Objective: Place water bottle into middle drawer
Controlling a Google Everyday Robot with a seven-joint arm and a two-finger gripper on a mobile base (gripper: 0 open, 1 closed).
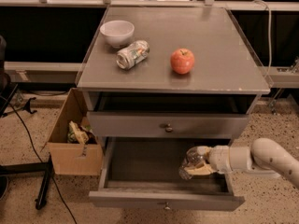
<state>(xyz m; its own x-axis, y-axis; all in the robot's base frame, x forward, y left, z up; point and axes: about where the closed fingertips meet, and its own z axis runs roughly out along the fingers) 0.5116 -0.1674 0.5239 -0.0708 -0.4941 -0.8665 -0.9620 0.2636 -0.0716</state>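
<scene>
White end effector (201,165), extended in from the right, is clamped on the small clear plastic water bottle (188,166), which is held tilted just above the right floor of the open grey wooden middle drawer (140,164), so only a short lowering seems needed.

Cream gripper (197,167) in the grey middle drawer (140,199) holds a clear water bottle (192,158).

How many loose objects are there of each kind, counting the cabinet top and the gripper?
Bowl: 1
Can: 1
Apple: 1
Water bottle: 1, held in the gripper over the open middle drawer
Total: 4
</scene>
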